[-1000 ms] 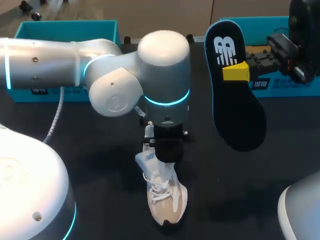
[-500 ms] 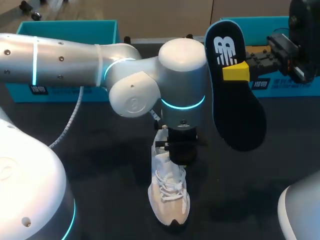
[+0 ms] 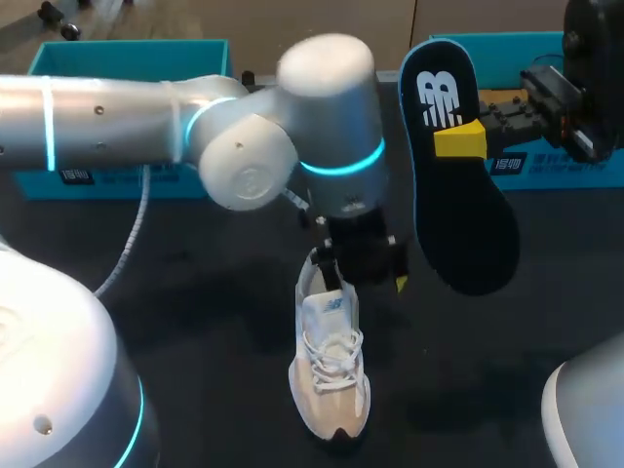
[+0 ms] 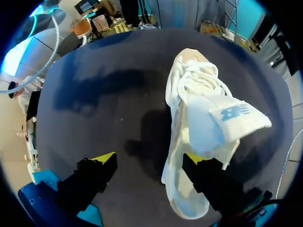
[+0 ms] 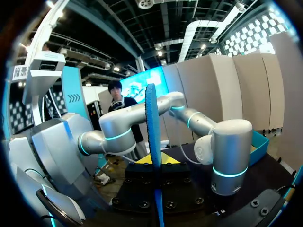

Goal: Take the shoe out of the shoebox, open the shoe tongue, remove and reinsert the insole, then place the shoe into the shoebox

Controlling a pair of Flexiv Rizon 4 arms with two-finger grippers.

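Rising off the shoe (image 4: 199,118), left tool (image 4: 149,158) unclenched.

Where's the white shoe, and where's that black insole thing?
shoe (image 3: 330,356): head view, on the white laces in its middle.
insole (image 3: 466,210): head view, on its dark face, below the white logo.

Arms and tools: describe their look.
Left arm: silver rounded links, glowing cyan rings, a white coiled cable beneath. Left tool and right tool: black blocky fingers with yellow tips. Right arm shows a black wrist.
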